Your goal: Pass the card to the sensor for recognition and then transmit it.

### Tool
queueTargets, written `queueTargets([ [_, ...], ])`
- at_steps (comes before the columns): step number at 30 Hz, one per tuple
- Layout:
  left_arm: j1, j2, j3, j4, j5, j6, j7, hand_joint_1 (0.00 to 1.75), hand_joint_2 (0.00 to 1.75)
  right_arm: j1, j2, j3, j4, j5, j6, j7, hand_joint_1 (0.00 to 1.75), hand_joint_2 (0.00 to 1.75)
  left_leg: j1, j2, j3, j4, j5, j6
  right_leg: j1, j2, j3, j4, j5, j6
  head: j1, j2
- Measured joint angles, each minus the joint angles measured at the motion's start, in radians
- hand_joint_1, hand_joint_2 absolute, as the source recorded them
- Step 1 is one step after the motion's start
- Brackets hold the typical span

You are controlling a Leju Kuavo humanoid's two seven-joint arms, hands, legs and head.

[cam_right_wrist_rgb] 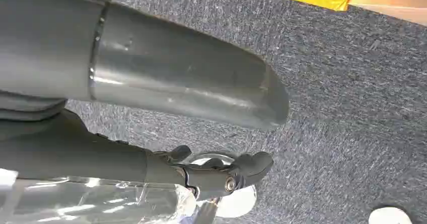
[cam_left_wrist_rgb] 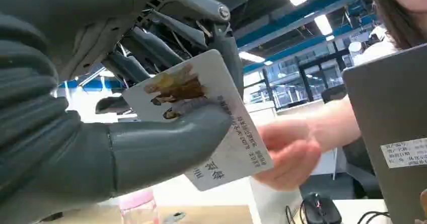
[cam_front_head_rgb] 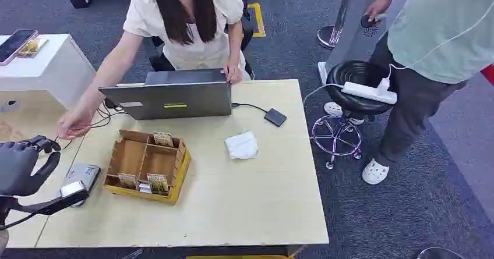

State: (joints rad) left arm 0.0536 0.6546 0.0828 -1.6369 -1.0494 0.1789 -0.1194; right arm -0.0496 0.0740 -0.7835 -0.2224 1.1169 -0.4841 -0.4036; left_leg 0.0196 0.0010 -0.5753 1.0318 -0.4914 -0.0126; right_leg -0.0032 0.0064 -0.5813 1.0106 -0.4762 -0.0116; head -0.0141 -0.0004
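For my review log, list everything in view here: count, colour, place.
card: one, white, printed, in left hand
sensor: one, grey, table's left part
box: one, brown and yellow, compartments hold cards
laptop: one, grey, table's far side
tissue: one, white, mid-table
adapter: one, black, by laptop
stool: one, black, beside table, bears white power strip
phone: one, on white side table
people: two; seated one's hand reaches toward card
left hand: grey, thumb presses card
right hand: over carpet
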Motion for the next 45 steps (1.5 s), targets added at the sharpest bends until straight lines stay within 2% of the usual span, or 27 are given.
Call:
queueTargets([
  [3,0.0,0.0,-0.004,0.002,0.008,0.001,-0.002,1.62,1.75,0.0,0.0,-0.001,0.0,0.003,0.0,-0.001,0.0,0.0,0.0,0.0,0.0,0.0,0.0,0.0,0.0,0.0,0.0,0.0,0.0,0.0,0.0,0.0],
  [8,-0.001,-0.018,-0.004,0.01,0.082,-0.013,-0.021,1.75,1.75,0.001,0.0,-0.008,0.0,0.005,0.0,-0.001,0.0,0.0,0.0,0.0,0.0,0.0,0.0,0.0,0.0,0.0,0.0,0.0,0.0,0.0,0.0,0.0],
  [10,-0.008,-0.03,-0.004,0.011,0.144,-0.044,-0.021,1.71,1.75,0.001,0.0,-0.009,0.0,0.006,-0.002,0.0,0.0,0.0,0.0,0.0,0.0,0.0,0.0,0.0,0.0,0.0,0.0,0.0,0.0,0.0,0.0,0.0],
  [11,-0.013,-0.041,-0.003,0.013,0.184,-0.064,-0.017,1.75,1.75,0.001,0.0,-0.01,0.0,0.007,-0.003,0.0,0.0,0.0,0.0,0.0,0.0,0.0,0.0,0.0,0.0,0.0,0.0,0.0,0.0,0.0,0.0,0.0],
  [19,-0.069,-0.128,0.019,0.051,0.442,-0.198,0.058,1.75,1.75,0.004,0.0,-0.016,0.0,0.013,-0.011,0.001,0.0,0.0,0.0,0.0,0.0,0.0,0.0,0.0,0.0,-0.001,0.0,0.0,0.0,0.0,0.0,0.0],
  [27,-0.115,-0.192,0.064,0.114,0.548,-0.223,0.105,1.75,1.75,0.005,0.0,-0.017,0.0,0.017,-0.02,0.001,0.0,0.0,0.0,0.0,0.0,0.0,0.0,0.0,0.0,0.0,0.0,0.0,0.0,0.0,0.0,0.0],
  [36,-0.134,-0.224,0.094,0.184,0.669,-0.251,0.16,1.75,1.75,0.005,0.0,-0.019,0.0,0.026,-0.023,0.003,0.0,0.0,0.0,0.0,0.0,0.0,0.0,0.0,0.0,0.0,0.0,0.0,0.0,0.0,0.0,0.0],
  [45,-0.14,-0.224,0.132,0.252,0.842,-0.317,0.191,1.75,1.75,0.005,0.0,-0.019,0.0,0.036,-0.024,0.001,0.0,0.0,0.0,0.0,0.0,0.0,0.0,0.0,0.0,0.0,0.0,0.0,0.0,0.0,0.0,0.0],
])
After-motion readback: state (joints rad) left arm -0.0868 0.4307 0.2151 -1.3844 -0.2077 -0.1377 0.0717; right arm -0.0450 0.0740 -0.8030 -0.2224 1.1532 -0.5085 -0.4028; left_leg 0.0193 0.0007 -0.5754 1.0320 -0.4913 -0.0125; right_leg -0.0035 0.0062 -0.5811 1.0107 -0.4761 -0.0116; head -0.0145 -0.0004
